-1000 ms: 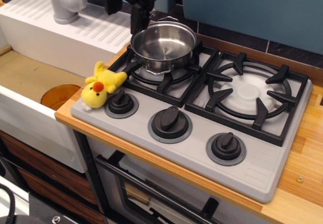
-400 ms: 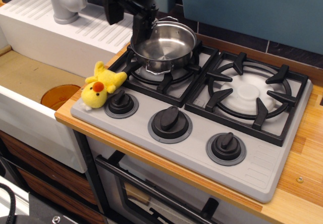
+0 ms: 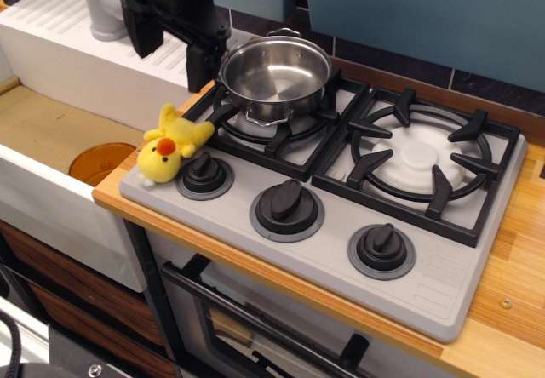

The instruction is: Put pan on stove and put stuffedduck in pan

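The shiny steel pan (image 3: 275, 77) stands empty on the left burner of the grey stove (image 3: 443, 267). The yellow stuffedduck (image 3: 173, 143) lies at the stove's front left corner, beside the left knob (image 3: 204, 173). My black gripper (image 3: 170, 39) hangs open and empty above the drainboard, left of the pan and behind the duck, with two fingers (image 3: 201, 61) pointing down. It touches neither the pan nor the duck.
A white sink (image 3: 51, 199) with an orange bowl in it lies to the left, with a ribbed drainboard (image 3: 77, 29) and grey faucet (image 3: 106, 16) behind. The right burner (image 3: 421, 158) is bare. A wooden counter (image 3: 511, 310) surrounds the stove.
My gripper has moved left, away from the pan's rim, and a little lower over the drainboard. The pan and duck have not moved.
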Motion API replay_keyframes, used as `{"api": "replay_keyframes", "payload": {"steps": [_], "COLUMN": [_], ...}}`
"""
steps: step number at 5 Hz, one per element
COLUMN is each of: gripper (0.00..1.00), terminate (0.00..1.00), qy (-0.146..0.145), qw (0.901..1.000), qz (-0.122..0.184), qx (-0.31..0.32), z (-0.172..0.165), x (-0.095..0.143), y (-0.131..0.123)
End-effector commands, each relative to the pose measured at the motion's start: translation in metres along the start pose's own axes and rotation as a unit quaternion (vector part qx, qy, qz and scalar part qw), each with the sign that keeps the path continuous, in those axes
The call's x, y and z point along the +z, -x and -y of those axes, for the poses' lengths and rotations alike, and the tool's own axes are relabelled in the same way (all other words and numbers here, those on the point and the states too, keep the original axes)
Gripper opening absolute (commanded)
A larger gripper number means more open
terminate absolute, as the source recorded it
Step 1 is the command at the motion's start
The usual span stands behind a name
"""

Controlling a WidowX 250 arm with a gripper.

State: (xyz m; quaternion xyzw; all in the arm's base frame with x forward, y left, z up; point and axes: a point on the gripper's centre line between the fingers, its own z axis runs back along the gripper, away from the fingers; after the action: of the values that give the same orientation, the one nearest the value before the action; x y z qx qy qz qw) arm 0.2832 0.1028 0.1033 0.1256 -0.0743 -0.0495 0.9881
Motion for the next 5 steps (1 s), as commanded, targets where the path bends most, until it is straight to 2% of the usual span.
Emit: {"api": "replay_keyframes", "payload": {"steps": [1,3,5], "gripper": [1.00,1.00,1.00], "terminate": [0.00,0.00,0.00], "qy": [-0.013,-0.008,-0.004], "qw": [0.9991,0.9981,0.9974], "qz": [0.037,0.057,0.068], "qx": [0.016,0.023,0.025], "z": [-0.003,0.004,0.011], "x": [-0.002,-0.024,-0.043], "y": [0.024,0.040,0.043]}}
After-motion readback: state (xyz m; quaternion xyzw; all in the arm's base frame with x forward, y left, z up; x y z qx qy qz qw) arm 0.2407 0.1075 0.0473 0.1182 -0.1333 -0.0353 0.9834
